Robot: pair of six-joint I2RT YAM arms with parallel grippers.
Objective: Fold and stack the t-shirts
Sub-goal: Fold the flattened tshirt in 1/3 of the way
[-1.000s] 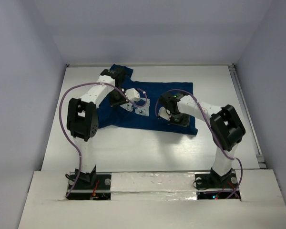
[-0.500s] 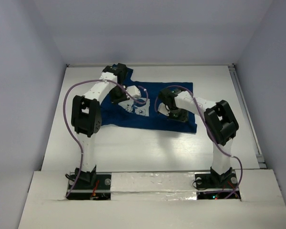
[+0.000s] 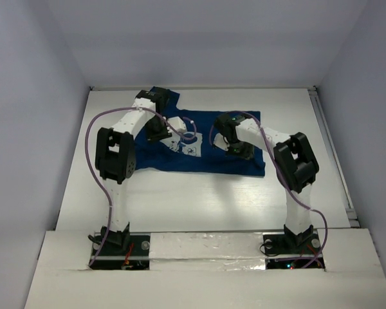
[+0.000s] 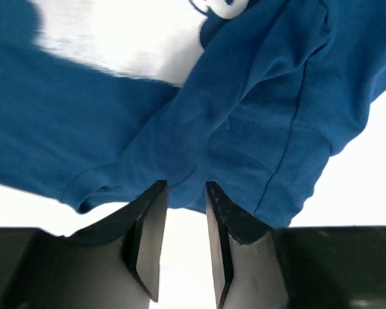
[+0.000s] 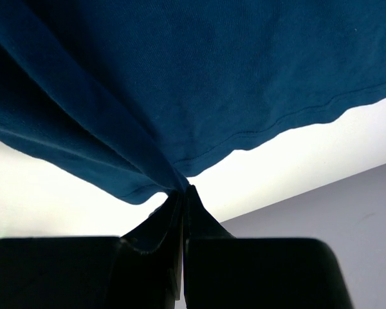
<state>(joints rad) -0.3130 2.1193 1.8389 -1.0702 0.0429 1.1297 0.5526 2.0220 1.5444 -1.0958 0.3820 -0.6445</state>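
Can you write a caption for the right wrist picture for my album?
The right gripper pinches a fold of the dark blue t-shirt over the white table.

Top view: both pairs of jaws sit hidden under their own wrists. There the left arm (image 3: 125, 123) and its cable (image 3: 188, 136) cover part of the print (image 3: 192, 150) on the shirt (image 3: 199, 162); we find the design too small to read. Left wrist: print blurred, cut off at the top edge. Right wrist: shirt runs off top and both sides; its pinched fold vanishes between the right jaws.
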